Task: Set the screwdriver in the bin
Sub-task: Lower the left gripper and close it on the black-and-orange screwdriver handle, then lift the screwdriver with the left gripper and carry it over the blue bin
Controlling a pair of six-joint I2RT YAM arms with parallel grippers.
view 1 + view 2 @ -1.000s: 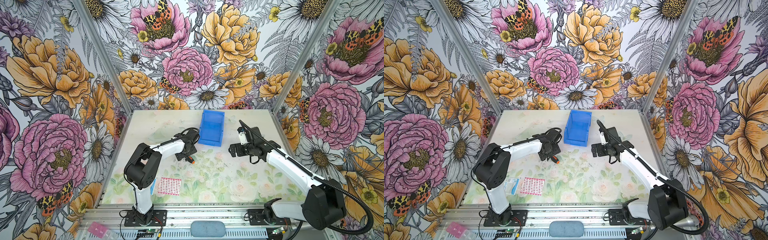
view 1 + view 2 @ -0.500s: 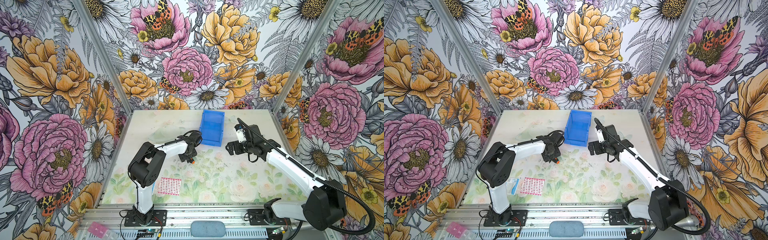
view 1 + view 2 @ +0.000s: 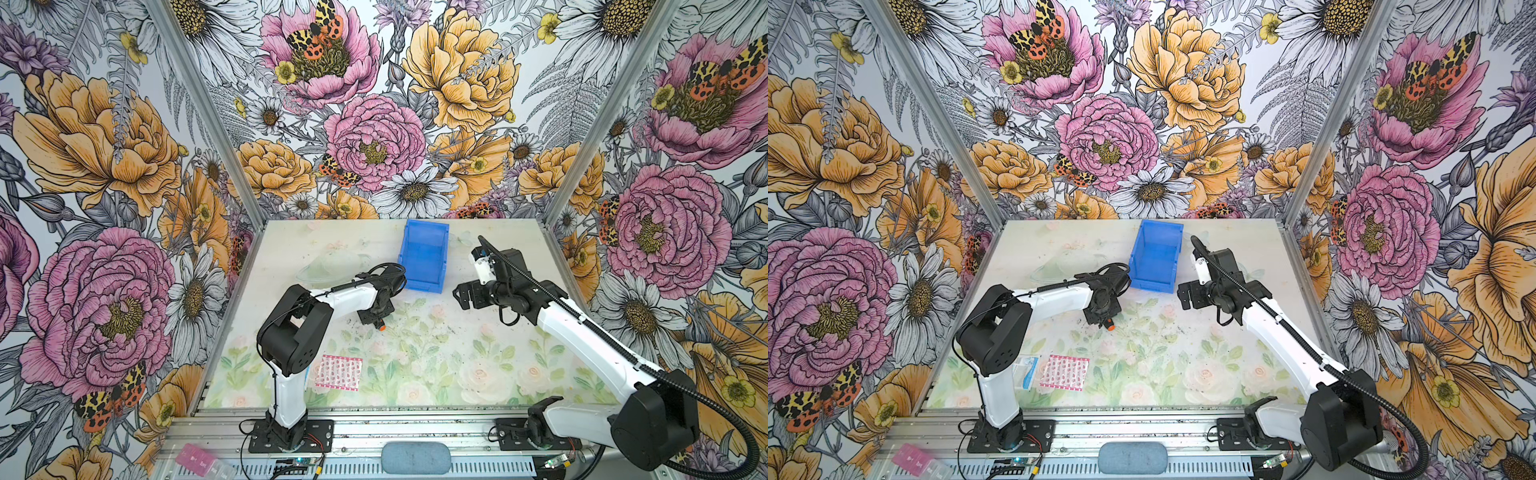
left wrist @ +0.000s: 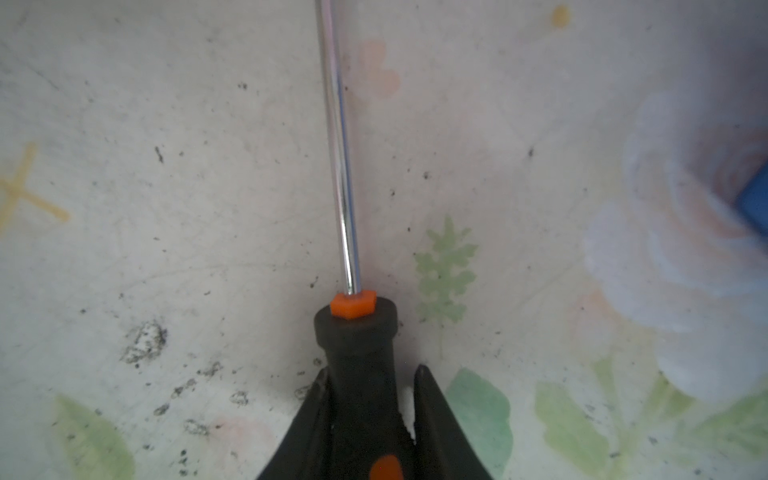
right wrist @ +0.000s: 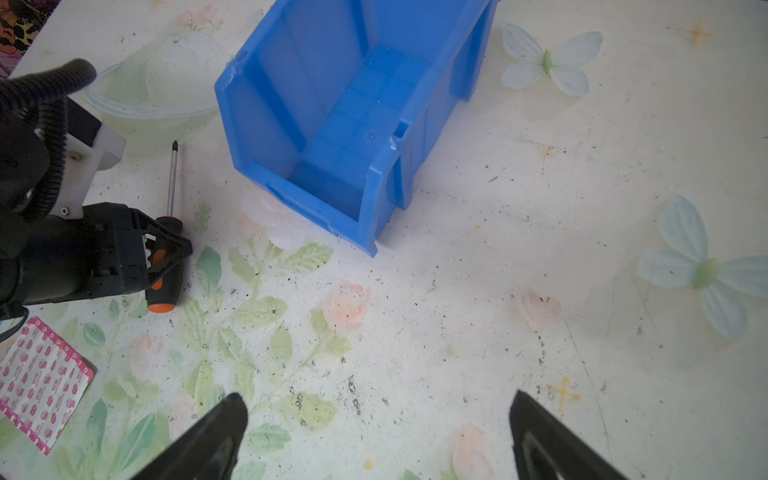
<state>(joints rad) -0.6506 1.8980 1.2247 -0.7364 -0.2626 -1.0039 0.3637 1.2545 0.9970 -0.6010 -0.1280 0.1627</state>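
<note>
The screwdriver lies flat on the floral mat, with its black handle, orange end and thin shaft. My left gripper is shut on the handle, one finger pressed against each side; both top views show it low over the mat. The blue bin stands just beyond and to the right of it, and the right wrist view shows nothing inside it. My right gripper hangs open over bare mat, right of the bin's front.
A pink patterned packet lies near the left arm's base, with a small blue-and-white packet beside it. A pale dome shape is printed on the mat left of the bin. Flowered walls enclose the table.
My left gripper has moved slightly over the screwdriver and closed its fingers on the handle. The right gripper has drifted a little to the left.
</note>
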